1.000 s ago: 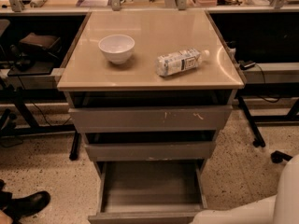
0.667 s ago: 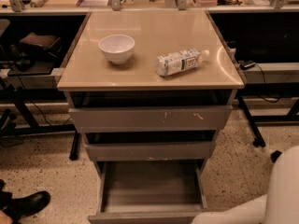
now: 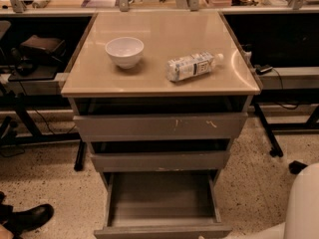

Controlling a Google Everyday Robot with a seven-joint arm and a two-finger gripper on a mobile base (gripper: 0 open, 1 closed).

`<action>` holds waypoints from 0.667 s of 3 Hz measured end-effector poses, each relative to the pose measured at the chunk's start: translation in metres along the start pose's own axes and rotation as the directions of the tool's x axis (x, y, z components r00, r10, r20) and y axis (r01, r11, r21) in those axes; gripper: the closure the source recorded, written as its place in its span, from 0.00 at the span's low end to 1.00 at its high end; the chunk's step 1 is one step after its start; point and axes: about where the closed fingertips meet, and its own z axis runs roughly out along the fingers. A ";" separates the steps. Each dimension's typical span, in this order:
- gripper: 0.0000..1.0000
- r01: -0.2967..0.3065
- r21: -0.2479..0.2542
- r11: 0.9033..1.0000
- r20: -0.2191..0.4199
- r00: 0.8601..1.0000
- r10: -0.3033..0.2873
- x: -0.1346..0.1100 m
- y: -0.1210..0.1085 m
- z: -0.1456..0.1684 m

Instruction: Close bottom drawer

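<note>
The beige-topped cabinet [image 3: 159, 78] has three grey drawers. The bottom drawer [image 3: 162, 230] is pulled far out, and its deep grey tray [image 3: 160, 195] is empty. The middle drawer [image 3: 159, 161] and the top drawer [image 3: 159, 126], which has pale scratch marks, each stand slightly out. My gripper is not in view. Only a white part of my arm [image 3: 301, 203] shows in the lower right corner, to the right of the open bottom drawer and apart from it.
A white bowl [image 3: 124, 51] and a plastic bottle [image 3: 192, 66] lying on its side rest on the cabinet top. Dark desks with metal legs [image 3: 269, 133] flank the cabinet. A black shoe [image 3: 30, 218] is on the speckled floor at lower left.
The white arm part at the lower right has shifted a little to the right and down. The drawers, bowl and bottle have not moved.
</note>
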 end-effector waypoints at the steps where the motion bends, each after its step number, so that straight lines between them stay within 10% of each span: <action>1: 0.00 -0.048 0.049 0.998 0.023 0.999 0.047 0.001 -0.036 0.006; 2: 0.00 -0.102 0.052 0.993 -0.017 0.995 0.103 -0.004 -0.075 0.021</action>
